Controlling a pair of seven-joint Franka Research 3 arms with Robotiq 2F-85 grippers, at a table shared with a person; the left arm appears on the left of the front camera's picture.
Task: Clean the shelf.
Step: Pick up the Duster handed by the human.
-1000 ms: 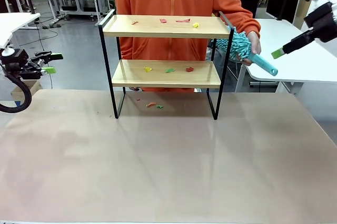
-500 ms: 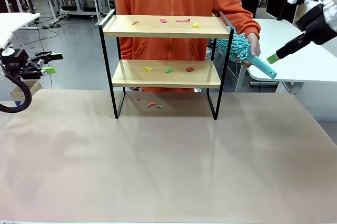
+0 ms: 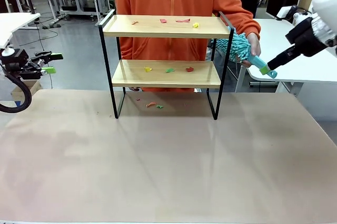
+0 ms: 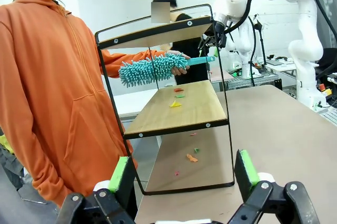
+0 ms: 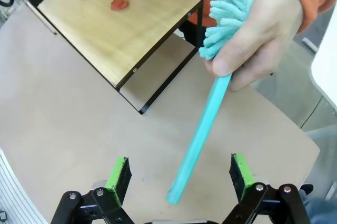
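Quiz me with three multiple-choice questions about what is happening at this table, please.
1. Where is the duster?
A. on the top board
B. on the table
C. in the person's hand at the shelf's end

2. How many coloured scraps lie on the lower board?
A. one
B. three
C. six

3. How is the right gripper?
A. open
B. shut on the duster
C. shut on a scrap

Answers:
1 C: the hand grips it beside the shelf's end rail.
2 B: one yellow, one green, one red.
3 A: its green pads stand apart on either side of the handle tip, not touching it.
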